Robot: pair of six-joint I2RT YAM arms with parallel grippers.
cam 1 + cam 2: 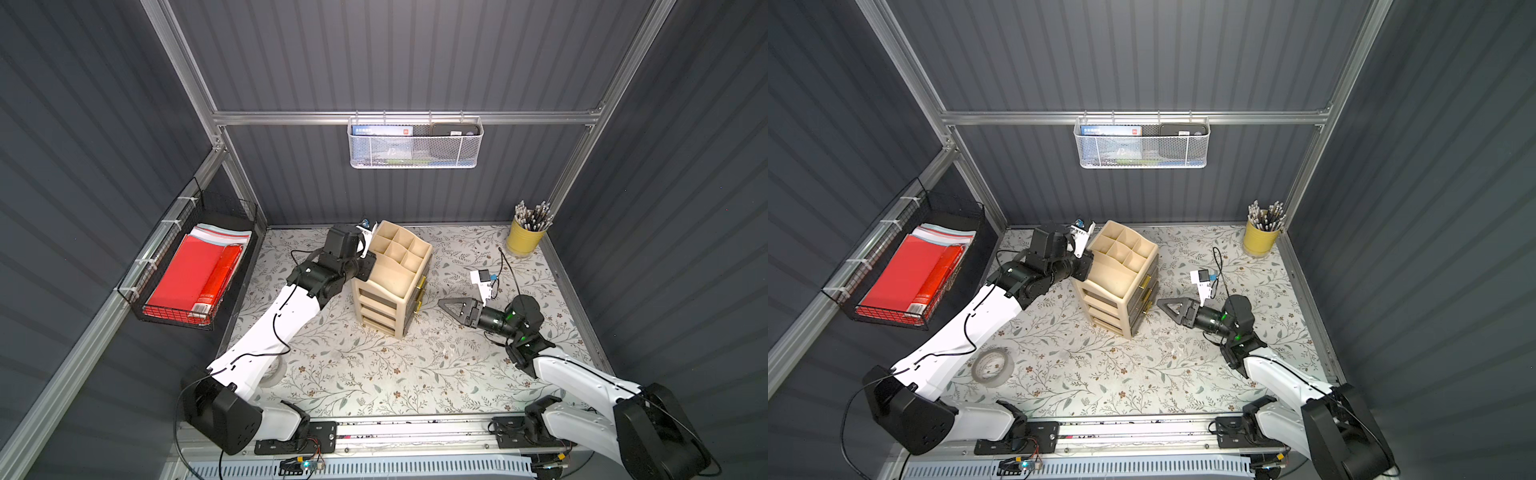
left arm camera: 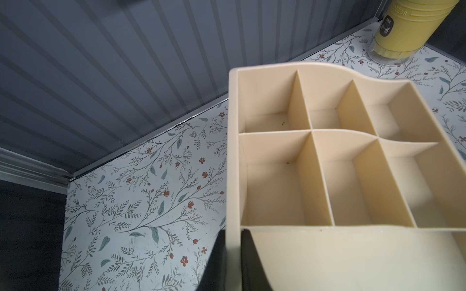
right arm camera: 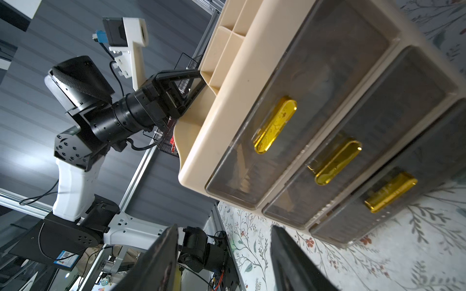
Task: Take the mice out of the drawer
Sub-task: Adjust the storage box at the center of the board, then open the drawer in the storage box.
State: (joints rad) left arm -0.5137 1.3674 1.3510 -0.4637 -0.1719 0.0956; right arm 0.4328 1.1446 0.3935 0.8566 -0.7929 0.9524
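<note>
I hold the organizer by its wall, pinched in the left gripper, right gripper spread before the shut drawers; next I must hook a gold handle (mice hidden behind the smoky fronts)

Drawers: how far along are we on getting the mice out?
Done: the left hand clamps the organiser by a side wall, bracing it. In hand: the right hand, open, faces the gold handles without touching. To do: all three drawers look shut and no mice lie on the table.
</note>
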